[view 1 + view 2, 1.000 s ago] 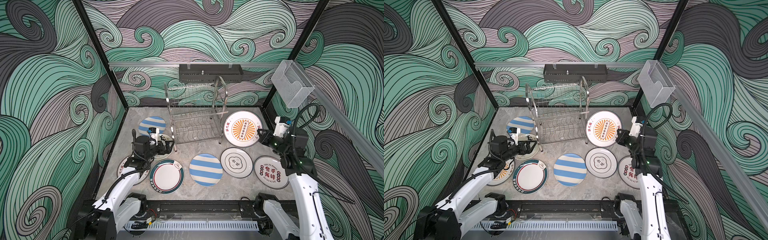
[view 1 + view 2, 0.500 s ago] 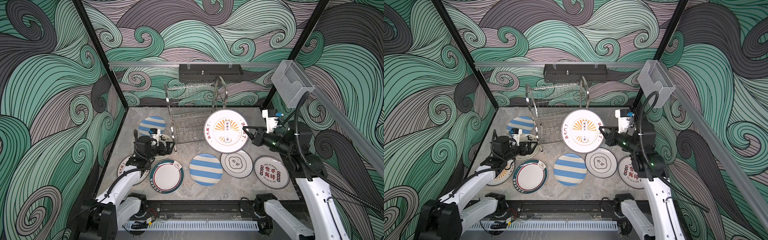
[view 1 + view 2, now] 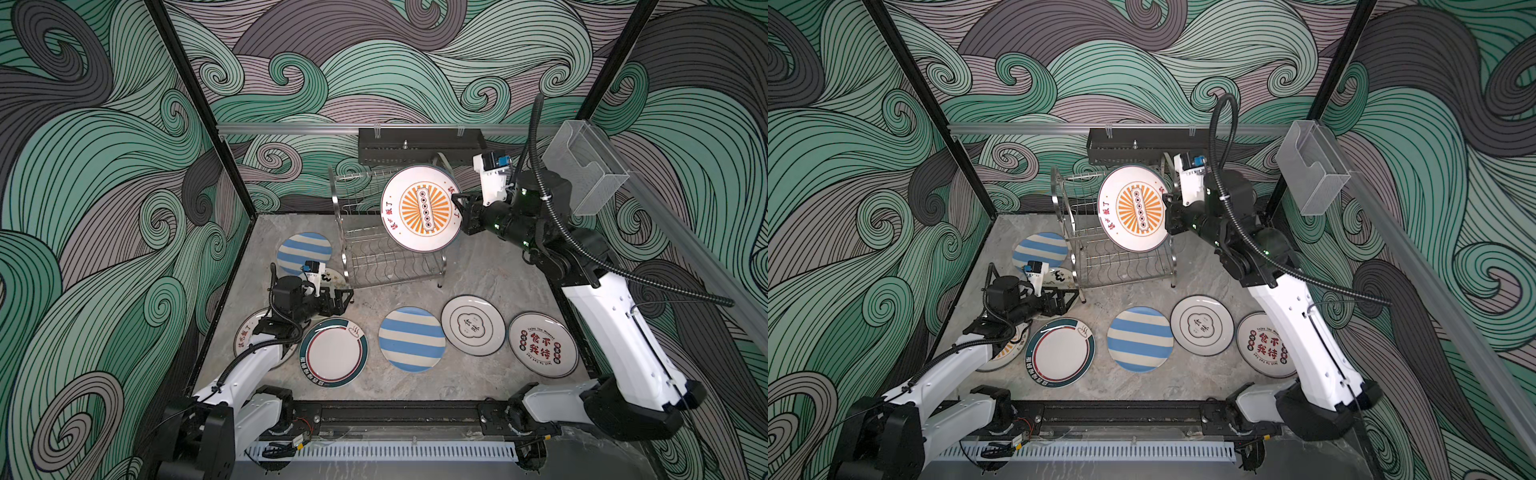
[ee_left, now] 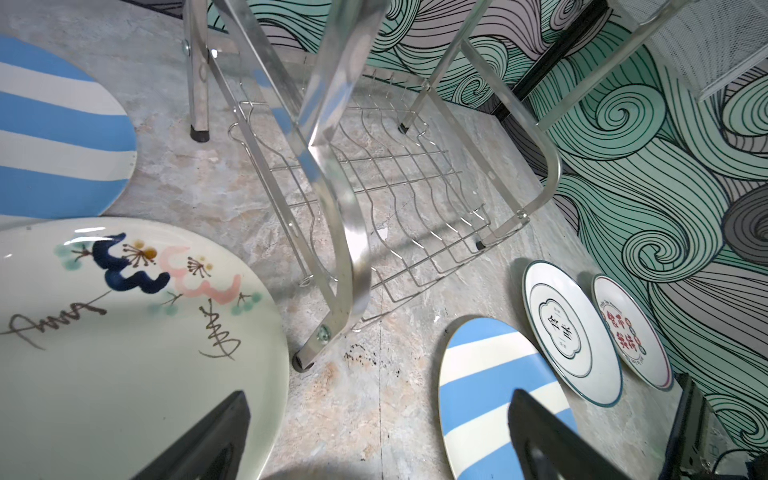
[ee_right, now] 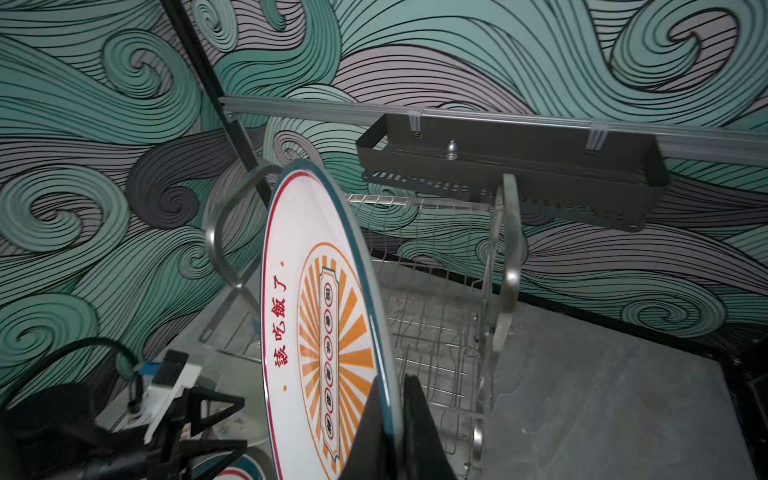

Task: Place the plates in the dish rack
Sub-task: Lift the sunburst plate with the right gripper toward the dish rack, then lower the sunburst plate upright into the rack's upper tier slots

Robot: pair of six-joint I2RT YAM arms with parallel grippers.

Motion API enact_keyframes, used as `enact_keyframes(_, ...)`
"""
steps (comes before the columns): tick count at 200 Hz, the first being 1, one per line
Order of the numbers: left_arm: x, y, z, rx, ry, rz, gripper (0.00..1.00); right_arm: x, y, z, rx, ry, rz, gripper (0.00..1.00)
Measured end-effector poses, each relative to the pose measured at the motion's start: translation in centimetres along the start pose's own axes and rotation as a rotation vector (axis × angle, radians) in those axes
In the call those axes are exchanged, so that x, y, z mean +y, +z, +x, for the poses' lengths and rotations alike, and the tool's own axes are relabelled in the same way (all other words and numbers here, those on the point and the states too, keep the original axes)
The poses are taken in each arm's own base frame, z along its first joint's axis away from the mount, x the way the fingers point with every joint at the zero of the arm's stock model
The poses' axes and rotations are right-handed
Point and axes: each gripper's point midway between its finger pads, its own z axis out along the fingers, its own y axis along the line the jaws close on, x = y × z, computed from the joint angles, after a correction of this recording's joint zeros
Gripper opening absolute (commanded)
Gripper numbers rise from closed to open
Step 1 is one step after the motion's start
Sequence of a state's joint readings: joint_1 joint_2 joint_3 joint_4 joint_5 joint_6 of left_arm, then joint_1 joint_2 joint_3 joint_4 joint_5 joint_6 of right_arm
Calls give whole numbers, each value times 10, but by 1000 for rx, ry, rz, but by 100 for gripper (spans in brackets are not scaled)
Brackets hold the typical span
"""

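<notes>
Black perforated tray (image 3: 419,145) clipped to aluminium rail (image 3: 291,129) across back wall; silver-white mesh box (image 3: 586,166) fixed high at right, well apart from tray; grey marbled tabletop (image 3: 490,266); teal-and-grey wave-pattern walls (image 3: 104,166) all round; white slotted strip (image 3: 382,451) along front edge.

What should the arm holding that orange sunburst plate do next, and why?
Probably carry it over the dish rack and lower it into an upper slot: the right gripper grips the orange sunburst plate by its rim, on edge, close to the bare top shelf.
</notes>
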State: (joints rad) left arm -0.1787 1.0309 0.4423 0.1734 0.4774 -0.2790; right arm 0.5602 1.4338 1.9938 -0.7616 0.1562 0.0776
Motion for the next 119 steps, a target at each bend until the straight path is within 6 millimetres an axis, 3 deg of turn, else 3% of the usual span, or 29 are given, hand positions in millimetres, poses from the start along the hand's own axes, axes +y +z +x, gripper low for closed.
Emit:
enact_keyframes(50,-7,1,1,2,20,23,99,-34,9,-30,-38,-93,275,0)
enact_keyframes(85,-11,3,3,10,35,34,99,-36,10,-38,-46,-197,428,0)
enact_keyframes(119,-14,5,7,23,49,41,99,-38,24,-38,-36,-260,535,0)
